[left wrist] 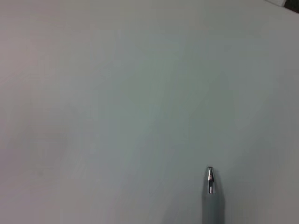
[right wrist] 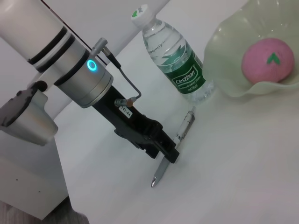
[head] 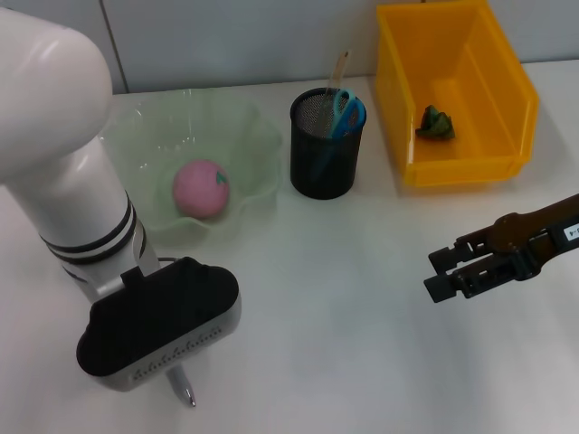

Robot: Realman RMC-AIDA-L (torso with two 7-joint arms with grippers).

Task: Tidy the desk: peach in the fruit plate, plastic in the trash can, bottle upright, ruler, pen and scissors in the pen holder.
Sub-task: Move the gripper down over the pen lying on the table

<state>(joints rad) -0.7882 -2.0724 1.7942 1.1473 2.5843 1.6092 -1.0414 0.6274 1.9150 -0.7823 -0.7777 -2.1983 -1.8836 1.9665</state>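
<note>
My left gripper (right wrist: 171, 152) is down at the table's near left, closing on the middle of the silver pen (right wrist: 180, 140), whose tip (left wrist: 210, 179) pokes out below the wrist (head: 158, 325). Behind it the clear bottle (right wrist: 180, 70) with a green label stands upright. The pink peach (head: 201, 188) lies in the pale green fruit plate (head: 258, 145). Blue-handled scissors (head: 347, 112) and a wooden ruler (head: 338, 69) stand in the black mesh pen holder (head: 324, 163). Crumpled green plastic (head: 435, 123) lies in the yellow bin (head: 507, 163). My right gripper (head: 441, 273) hovers open at the right.
The left arm's white upper link (head: 54, 127) covers the table's left side in the head view and hides the bottle there. Bare white tabletop (head: 344, 298) lies between the two grippers. The yellow bin stands at the back right beside the pen holder.
</note>
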